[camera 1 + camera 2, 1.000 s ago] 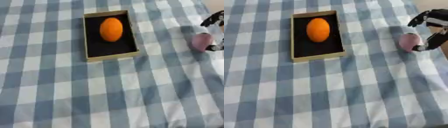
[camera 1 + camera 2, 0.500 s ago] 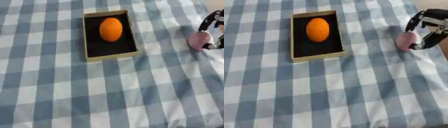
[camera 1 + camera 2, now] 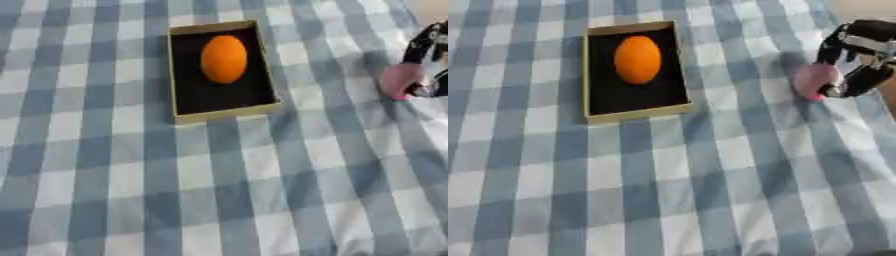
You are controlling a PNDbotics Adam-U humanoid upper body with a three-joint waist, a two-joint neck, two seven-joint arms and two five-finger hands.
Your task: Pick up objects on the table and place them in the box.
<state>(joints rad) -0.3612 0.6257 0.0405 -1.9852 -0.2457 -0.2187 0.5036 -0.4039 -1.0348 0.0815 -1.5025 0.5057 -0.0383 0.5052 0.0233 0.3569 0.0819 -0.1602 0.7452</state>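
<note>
A shallow box with a tan rim and black inside lies on the checked cloth toward the far middle. An orange oval object rests inside it. At the right edge my right hand has its fingers curled around a small pink object, resting on the cloth. The left hand shows in neither view.
A blue and white checked cloth covers the whole table, with folds near the right side. A bare tan surface shows at the far right corner.
The right hand with the pink object has shifted slightly; the pink object sits a little closer in the fingers. The box and the orange object have not moved.
</note>
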